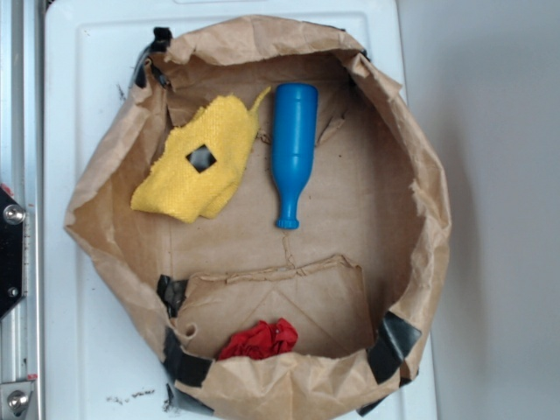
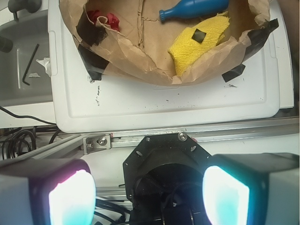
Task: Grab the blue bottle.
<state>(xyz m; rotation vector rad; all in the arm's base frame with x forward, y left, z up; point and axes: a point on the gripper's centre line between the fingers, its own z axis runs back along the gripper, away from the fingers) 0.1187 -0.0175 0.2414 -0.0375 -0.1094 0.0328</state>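
Exterior view: the blue bottle (image 1: 291,149) lies on its side on the floor of a crumpled brown paper bag (image 1: 411,157), rolled down into a shallow bowl and patched with black tape (image 1: 391,343). Its flat base points toward the bag's far rim and its narrow neck and flared lip toward the middle. A yellow cloth (image 1: 199,162), coarse-woven with a small square patch of black tape, sits just beside the bottle's body, not clearly touching it. A wad of red crinkled material (image 1: 260,339) rests near the opposite rim, well apart from both. The bag stands on a white plastic tray (image 1: 83,105). No jaws appear in this view.

Wrist view: the gripper (image 2: 149,194) hangs outside the bag with its jaws spread wide, two glowing pads (image 2: 72,199) at either side of the frame and nothing between them. The bottle lies well ahead of the jaws, past a metal rail (image 2: 187,137) and the tray's scuffed white rim, slightly toward the right-hand pad in this view, with the cloth between it and the bag's near wall.

The bottle looks to be smooth, rigid moulded plastic, probably hollow and light, and likely to roll or slip under a glancing touch. The wide cylindrical body seems the surest place to pinch, jaws set across its width; the tapering neck offers less surface.
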